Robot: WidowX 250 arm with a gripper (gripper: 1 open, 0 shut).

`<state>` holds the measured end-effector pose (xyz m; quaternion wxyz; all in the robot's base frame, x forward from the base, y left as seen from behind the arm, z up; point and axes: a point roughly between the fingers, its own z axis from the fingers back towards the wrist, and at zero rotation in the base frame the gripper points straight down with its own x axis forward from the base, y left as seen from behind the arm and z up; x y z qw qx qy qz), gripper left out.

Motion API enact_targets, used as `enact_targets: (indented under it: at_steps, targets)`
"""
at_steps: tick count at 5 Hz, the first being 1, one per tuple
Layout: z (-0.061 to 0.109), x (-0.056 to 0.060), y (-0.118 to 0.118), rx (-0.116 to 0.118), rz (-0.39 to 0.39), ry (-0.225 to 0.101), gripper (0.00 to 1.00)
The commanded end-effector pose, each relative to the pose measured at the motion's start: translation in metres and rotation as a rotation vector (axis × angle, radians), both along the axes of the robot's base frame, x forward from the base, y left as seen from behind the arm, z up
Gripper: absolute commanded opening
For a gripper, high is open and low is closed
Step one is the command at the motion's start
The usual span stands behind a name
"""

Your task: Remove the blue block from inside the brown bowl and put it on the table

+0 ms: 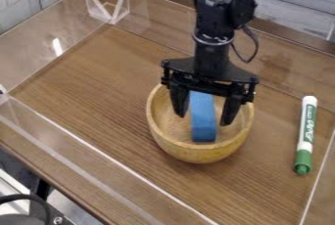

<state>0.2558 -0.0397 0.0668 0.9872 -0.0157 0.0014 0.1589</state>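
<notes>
Single camera view, looking down at an angle over the table [92, 82].

Gripper [206, 113] points straight down over the brown bowl [197, 146], fingers spread wide. Left-in-frame finger [175, 105] dips inside the bowl to the left of the blue block; the right-in-frame finger dips inside to the right of the block. Jaws apart, not clamped on anything.

Blue block [205, 117] lies lengthwise, front to back, inside the bowl, tilted slightly, bottom resting on the bowl floor toward the front. Its far end lies between the two fingers, roughly centred under the crossbar. There's a visible gap on each side of the block, so no finger contact that I can see. Both fingertips are visible inside the bowl, on either side of the block.

Bowl sits on the wood-grain table right of centre, well clear of the low clear acrylic walls [59, 33].

Green-and-white marker [305, 134] lies on the table right of the bowl, apart from it, running roughly front to back near the right edge.
</notes>
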Motion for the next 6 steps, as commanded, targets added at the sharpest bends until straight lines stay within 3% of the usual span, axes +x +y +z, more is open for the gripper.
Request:
enact_targets:
  at_steps: [1, 3, 4, 6]
  targets:
    - [0.002, 0.002, 0.003, -0.015, 0.068, -0.044, 1.00]
    - [-0.007, -0.001, 0.005, -0.031, 0.097, -0.050, 1.00]
    - [-0.010, -0.002, 0.005, -0.037, 0.100, -0.054, 0.00]
    - [-0.008, -0.002, 0.007, -0.045, 0.098, -0.054, 0.00]
